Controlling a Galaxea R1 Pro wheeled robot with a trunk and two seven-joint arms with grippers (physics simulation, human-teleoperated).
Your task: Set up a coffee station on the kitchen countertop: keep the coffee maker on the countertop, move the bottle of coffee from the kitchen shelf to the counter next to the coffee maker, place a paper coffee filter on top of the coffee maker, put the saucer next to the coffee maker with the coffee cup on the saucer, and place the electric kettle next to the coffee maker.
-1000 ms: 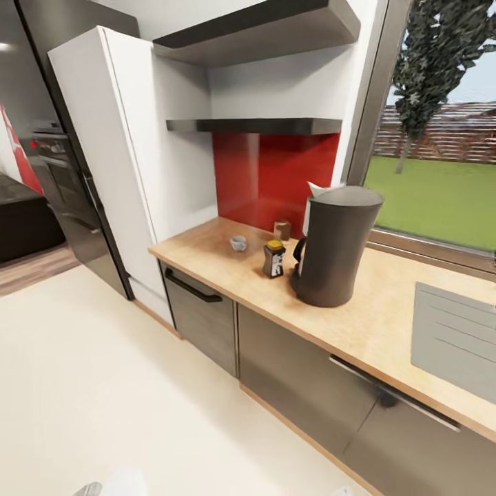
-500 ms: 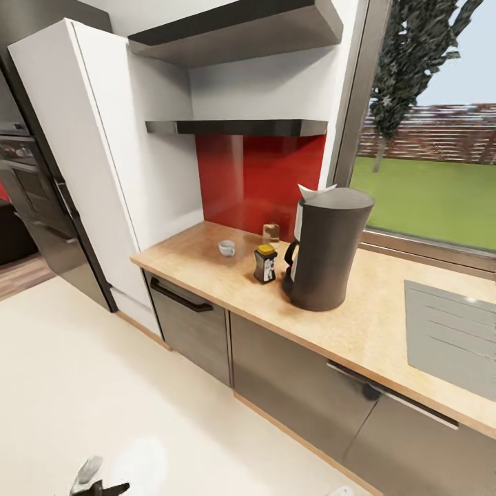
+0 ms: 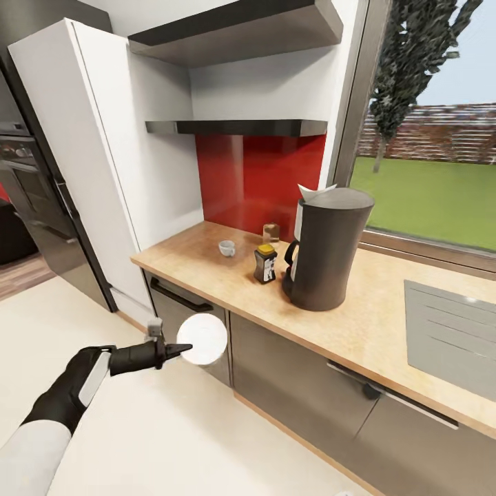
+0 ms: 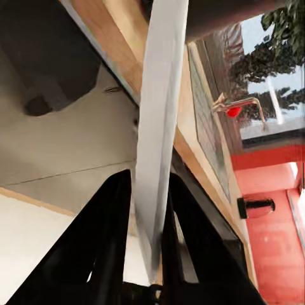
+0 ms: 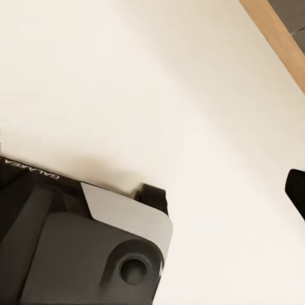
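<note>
I am now raising my left gripper (image 3: 178,350), clamped on the saucer (image 3: 202,339), toward the countertop (image 3: 227,279); delivery is beginning.

Left arm (image 3: 58,406): white forearm shell, black wrist section, grey inset panel. Left gripper (image 3: 171,350): slim black fingers (image 4: 108,241). Grey-black base housing (image 5: 82,254), "GALAXEA" lettering.

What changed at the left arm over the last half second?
The left tool has risen into the head view, shut on the saucer in front of the cabinets. The coffee maker, bottle of coffee and coffee cup stayed put on the kitchen countertop.
</note>
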